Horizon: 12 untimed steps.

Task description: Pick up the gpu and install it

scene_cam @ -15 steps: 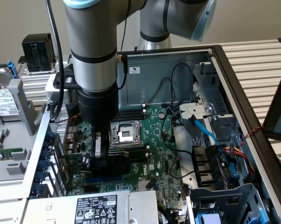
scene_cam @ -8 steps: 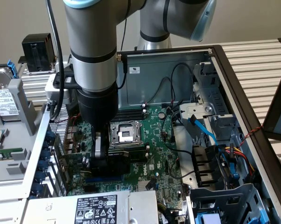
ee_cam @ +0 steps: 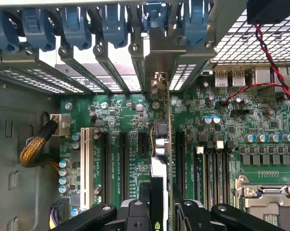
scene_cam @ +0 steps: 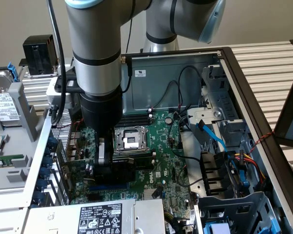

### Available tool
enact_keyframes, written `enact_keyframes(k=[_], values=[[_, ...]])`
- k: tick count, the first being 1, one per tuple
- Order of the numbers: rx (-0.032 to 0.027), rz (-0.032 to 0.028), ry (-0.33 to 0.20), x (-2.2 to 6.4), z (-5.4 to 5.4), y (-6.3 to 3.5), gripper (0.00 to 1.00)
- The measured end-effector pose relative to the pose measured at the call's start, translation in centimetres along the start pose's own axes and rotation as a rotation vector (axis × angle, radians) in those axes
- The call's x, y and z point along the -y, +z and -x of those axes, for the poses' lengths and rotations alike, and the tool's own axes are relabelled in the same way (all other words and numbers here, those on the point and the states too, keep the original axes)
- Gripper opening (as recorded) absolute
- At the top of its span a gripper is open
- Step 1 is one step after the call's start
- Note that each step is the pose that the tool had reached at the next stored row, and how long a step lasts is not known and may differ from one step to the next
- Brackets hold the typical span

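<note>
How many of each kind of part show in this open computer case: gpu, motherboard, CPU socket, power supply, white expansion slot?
gpu, edge-on in the claw: 1
motherboard: 1
CPU socket: 1
power supply: 1
white expansion slot: 1
Total: 5

Green mobo (ee_cam: 135,120), blk-shrouded gpu (ee_cam: 157,197), blue clips (ee_cam: 77,24), red/blk twisted wire (ee_cam: 274,62).

The motherboard (scene_cam: 172,161) lies flat inside the case (scene_cam: 185,68), with the power supply (scene_cam: 98,219) at its near edge. The graphics card (ee_cam: 158,163) stands on edge over the slots, between the fingers of the gripper (ee_cam: 159,210).
</note>
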<state>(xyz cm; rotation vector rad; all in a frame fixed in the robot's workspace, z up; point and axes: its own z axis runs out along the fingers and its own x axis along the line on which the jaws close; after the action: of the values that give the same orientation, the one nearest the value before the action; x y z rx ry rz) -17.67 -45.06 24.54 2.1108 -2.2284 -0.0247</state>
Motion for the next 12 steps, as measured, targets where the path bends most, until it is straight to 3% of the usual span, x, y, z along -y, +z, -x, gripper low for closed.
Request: enact_keyframes(k=[12], values=[[0.0001, -0.0001, -0.001, -0.01, 0.01, 0.03, 0.27]])
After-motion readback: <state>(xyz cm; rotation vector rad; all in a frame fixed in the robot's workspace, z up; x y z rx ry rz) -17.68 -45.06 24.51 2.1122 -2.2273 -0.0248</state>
